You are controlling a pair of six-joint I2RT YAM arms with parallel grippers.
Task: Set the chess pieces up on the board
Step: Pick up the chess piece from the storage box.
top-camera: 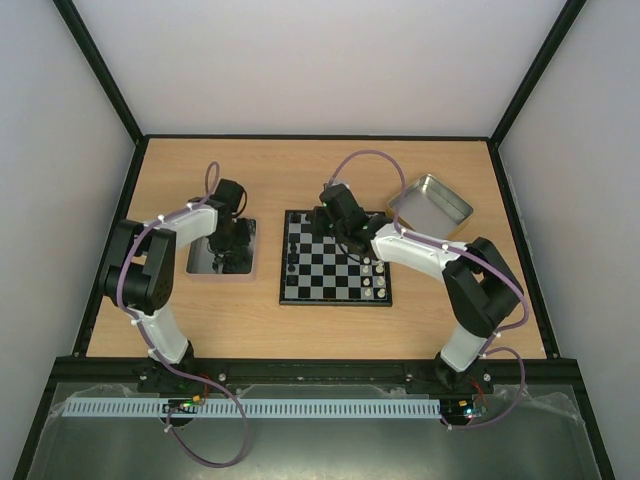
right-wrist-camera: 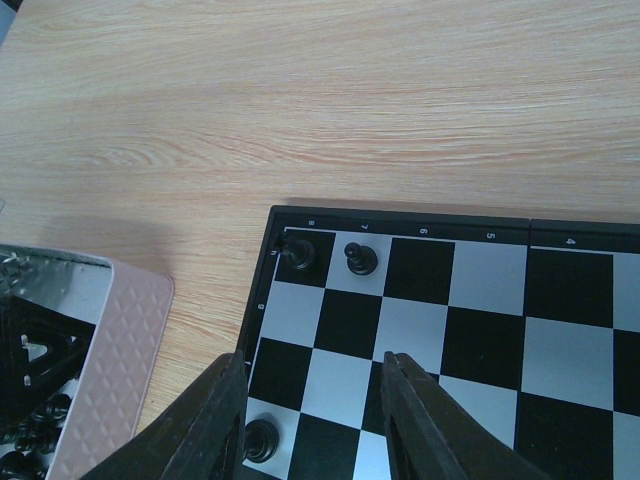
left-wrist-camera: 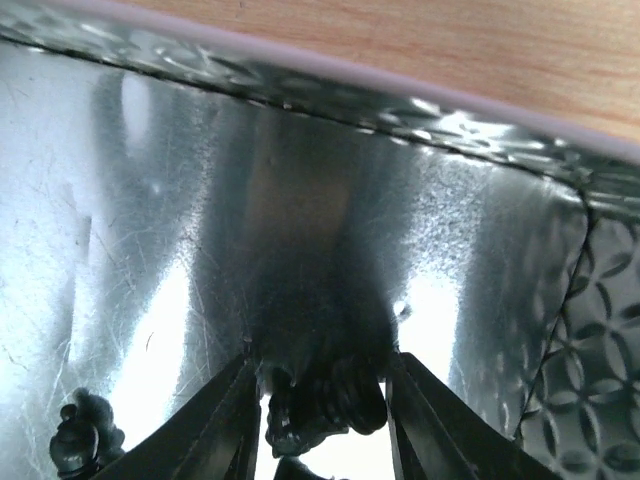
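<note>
Seen from overhead, the board lies mid-surface. A few black chess pieces stand along the board's left edge, and pale pieces stand along its right edge. A shiny tray sits just off the board's left side, and the left pincer is lowered into it. A second tray lies beyond the board's far right corner. The right pincer hangs over the board's far rows.

Down at the left wrist, off the board and inside the tray, the left pincer has its fingers apart on either side of a black piece on the metal floor. I cannot tell whether they pinch it. Another black piece lies apart from it, off to one side.

At the right wrist, the right pincer is spread above the board with nothing between its fingers. Two chess pieces stand side by side at the board's corner, and a third stands further along that edge. More black pieces lie in the tray just beside the board.
</note>
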